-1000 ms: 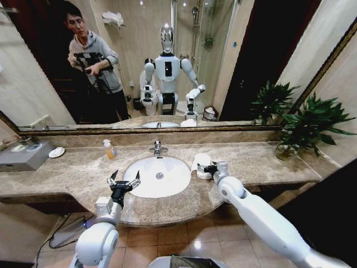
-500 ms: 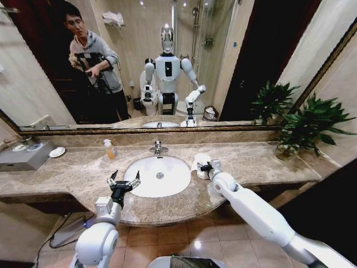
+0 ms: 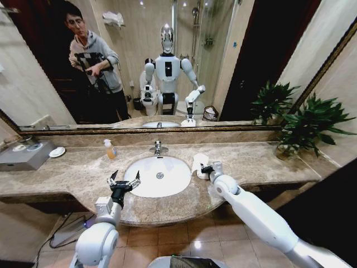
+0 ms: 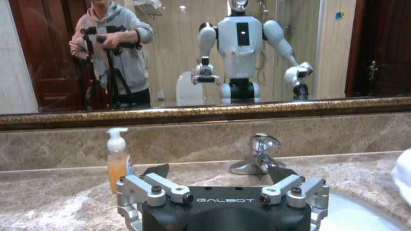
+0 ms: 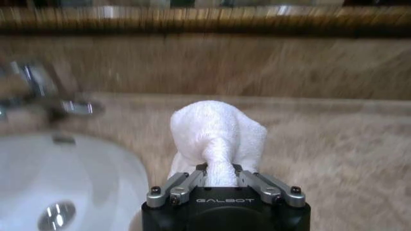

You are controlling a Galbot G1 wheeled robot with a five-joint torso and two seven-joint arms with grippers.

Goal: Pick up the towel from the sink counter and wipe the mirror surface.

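The mirror (image 3: 167,67) is spanning the wall above the marble surface (image 3: 67,178) you are working at. Your right gripper (image 3: 206,168) is pinching a fold of the white towel (image 5: 218,132), which is bunching upright on the surface just right of the basin (image 3: 162,181). Your left gripper (image 3: 124,181) is hovering over the basin's left front rim, fingers spread wide, gripping nothing. The soap bottle (image 4: 117,161) is standing left of the tap (image 4: 257,154).
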